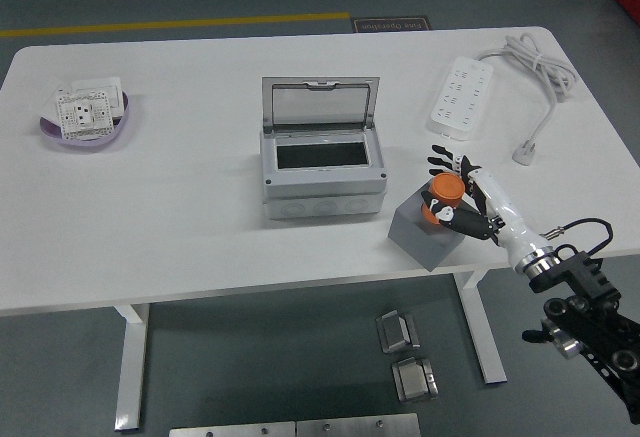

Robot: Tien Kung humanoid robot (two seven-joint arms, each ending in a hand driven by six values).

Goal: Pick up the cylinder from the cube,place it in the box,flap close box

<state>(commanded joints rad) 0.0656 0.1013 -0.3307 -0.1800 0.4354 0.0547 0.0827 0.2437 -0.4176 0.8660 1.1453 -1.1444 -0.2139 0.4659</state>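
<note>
One hand [468, 197], the right one, comes in from the lower right, and its fingers [447, 165] wrap around the orange cylinder [441, 198]. That cylinder sits on top of the gray cube [425, 234] near the front of the white desk [180, 237]. Just left of it is the gray box [321, 179] with its flap [321, 105] standing open. Farther back lie a power strip [463, 94] and a purple bowl [88, 133].

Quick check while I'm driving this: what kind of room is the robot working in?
Probably a lab or workshop test area, not a home: a white table on a grey floor with a yellow line, a power strip, and metal plates on the floor.
</note>
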